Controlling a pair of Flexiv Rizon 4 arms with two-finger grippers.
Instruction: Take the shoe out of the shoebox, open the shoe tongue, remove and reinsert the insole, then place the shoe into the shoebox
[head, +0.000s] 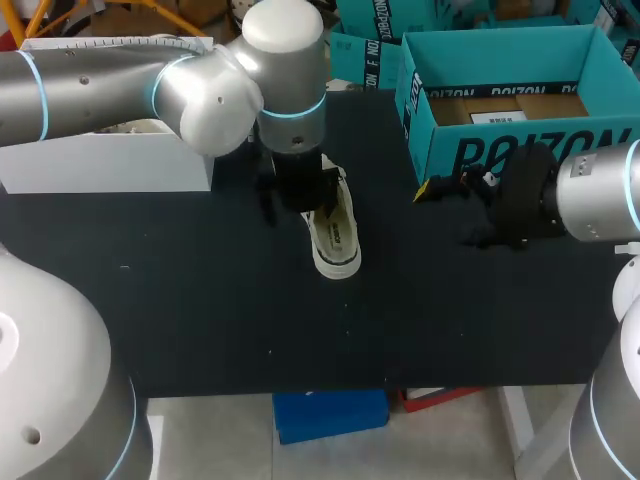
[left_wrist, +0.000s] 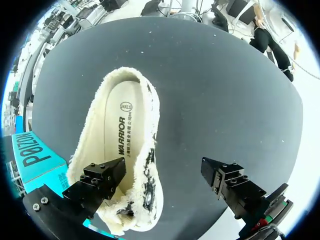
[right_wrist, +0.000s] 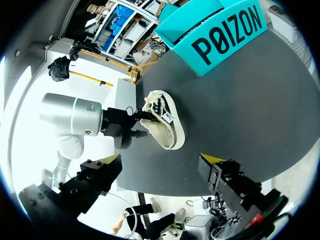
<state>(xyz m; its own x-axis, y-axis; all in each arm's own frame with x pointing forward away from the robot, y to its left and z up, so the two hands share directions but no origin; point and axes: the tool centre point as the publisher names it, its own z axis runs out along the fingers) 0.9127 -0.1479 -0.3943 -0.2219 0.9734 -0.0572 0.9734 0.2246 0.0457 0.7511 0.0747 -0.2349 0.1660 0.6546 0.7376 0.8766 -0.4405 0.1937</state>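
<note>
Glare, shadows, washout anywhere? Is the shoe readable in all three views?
Head view: light is even, but the left arm covers part of the shoe, and the dark table shows little shadow detail. Left wrist view: the shoe is evenly lit with no glare. Right wrist view: the background beside the left arm is blown white, but the shoe itself stays clear.

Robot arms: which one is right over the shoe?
The left arm, coming in from the head view's left. Its jaws straddle one side of the shoe; the right arm is beside the teal box.
</note>
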